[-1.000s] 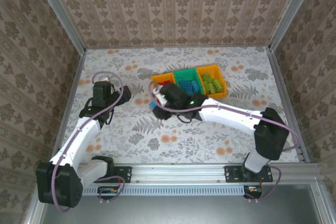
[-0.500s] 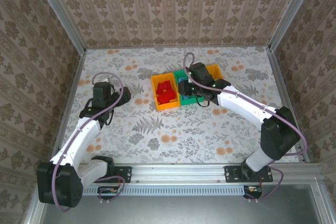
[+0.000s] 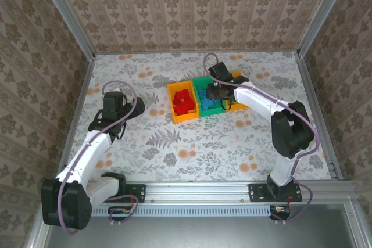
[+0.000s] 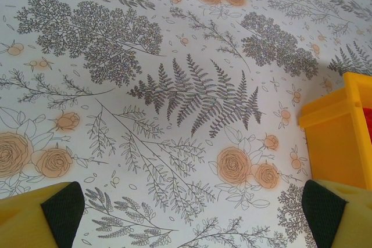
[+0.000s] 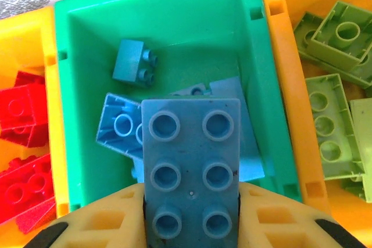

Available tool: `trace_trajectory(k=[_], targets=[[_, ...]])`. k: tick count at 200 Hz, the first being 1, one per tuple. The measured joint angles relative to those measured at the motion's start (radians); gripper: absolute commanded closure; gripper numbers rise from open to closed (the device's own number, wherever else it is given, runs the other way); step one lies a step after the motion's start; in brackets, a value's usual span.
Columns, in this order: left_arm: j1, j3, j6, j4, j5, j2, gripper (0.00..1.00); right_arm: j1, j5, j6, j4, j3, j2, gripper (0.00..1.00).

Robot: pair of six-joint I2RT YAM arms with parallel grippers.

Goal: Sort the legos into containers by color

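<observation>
A tabletop (image 3: 192, 143) printed with grey ferns and orange roses sits boxed in by walls (image 3: 192, 10) of beige damask wallpaper on a metal frame (image 3: 64, 13). The green bin (image 3: 204, 83) stands toward the far side, an orange bin (image 3: 174, 107) with red legos (image 3: 185, 104) touching its left wall and another orange bin (image 5: 279, 85) with lime legos (image 5: 328, 126) touching its right. Directly above the green bin the right gripper (image 5: 190, 219) pinches a blue six-stud lego (image 5: 190, 166) between its fingers (image 5: 110, 219); more blue legos (image 5: 132, 62) lie inside. Well left of the green bin, the left gripper (image 4: 189, 213) hovers over bare cloth, fingers (image 4: 58, 207) spread wide.
</observation>
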Motion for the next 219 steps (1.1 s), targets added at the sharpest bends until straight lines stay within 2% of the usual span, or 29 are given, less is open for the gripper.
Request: trace_trajectory(k=[42, 57, 71, 89, 108, 138, 164, 185, 219], targets=[[0.005, 0.000, 0.000, 0.000, 0.000, 0.000, 0.00, -0.020, -0.003, -0.031, -0.019, 0.100, 0.075, 0.70], [0.005, 0.000, 0.000, 0.000, 0.000, 0.000, 0.00, -0.023, -0.004, -0.049, -0.037, 0.154, 0.113, 0.62], [0.005, 0.000, 0.000, 0.000, 0.000, 0.000, 0.00, -0.025, -0.004, -0.065, -0.047, 0.194, 0.146, 0.48], [0.005, 0.000, 0.000, 0.000, 0.000, 0.000, 0.00, -0.026, -0.005, -0.079, -0.060, 0.212, 0.168, 0.41], [0.005, 0.000, 0.000, 0.000, 0.000, 0.000, 0.00, -0.026, -0.006, -0.081, -0.074, 0.212, 0.172, 0.28], [0.005, -0.001, 0.000, 0.000, 0.000, 0.000, 0.00, -0.026, -0.012, -0.089, -0.069, 0.202, 0.161, 0.23], [0.005, -0.001, 0.000, 0.000, 0.000, 0.000, 0.00, -0.026, -0.011, -0.090, -0.039, 0.119, 0.069, 0.17], [0.005, -0.001, 0.000, 0.000, 0.000, 0.000, 0.00, -0.026, 0.011, -0.103, 0.005, 0.017, -0.070, 0.09], [0.005, -0.001, 0.000, -0.014, -0.018, 0.000, 0.00, -0.030, 0.154, -0.201, 0.145, -0.224, -0.345, 0.00]])
